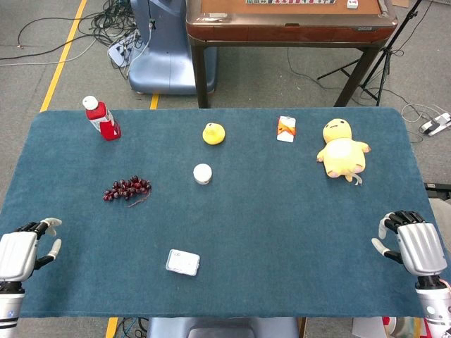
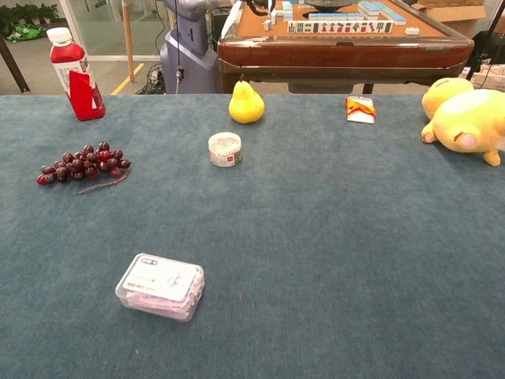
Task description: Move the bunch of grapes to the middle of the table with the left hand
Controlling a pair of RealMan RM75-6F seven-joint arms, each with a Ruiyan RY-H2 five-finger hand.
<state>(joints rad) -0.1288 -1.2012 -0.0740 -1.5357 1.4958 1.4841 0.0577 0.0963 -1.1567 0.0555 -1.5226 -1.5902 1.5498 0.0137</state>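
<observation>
A bunch of dark red grapes point(image 1: 127, 189) lies on the left part of the blue table point(image 1: 282, 211), its stem trailing to the right; the chest view shows the grapes point(image 2: 83, 164) too. My left hand point(image 1: 21, 252) hovers at the near left corner, well below and left of the grapes, fingers apart and empty. At the near right edge, my right hand point(image 1: 414, 244) is also empty with its fingers apart. Neither hand appears in the chest view.
A red bottle point(image 1: 102, 118) stands at the far left. A yellow pear point(image 1: 214, 134), a small white jar point(image 1: 202, 173), an orange-white packet point(image 1: 285, 129) and a yellow plush toy point(image 1: 342, 150) sit further back. A clear plastic box point(image 1: 182, 263) lies near the front.
</observation>
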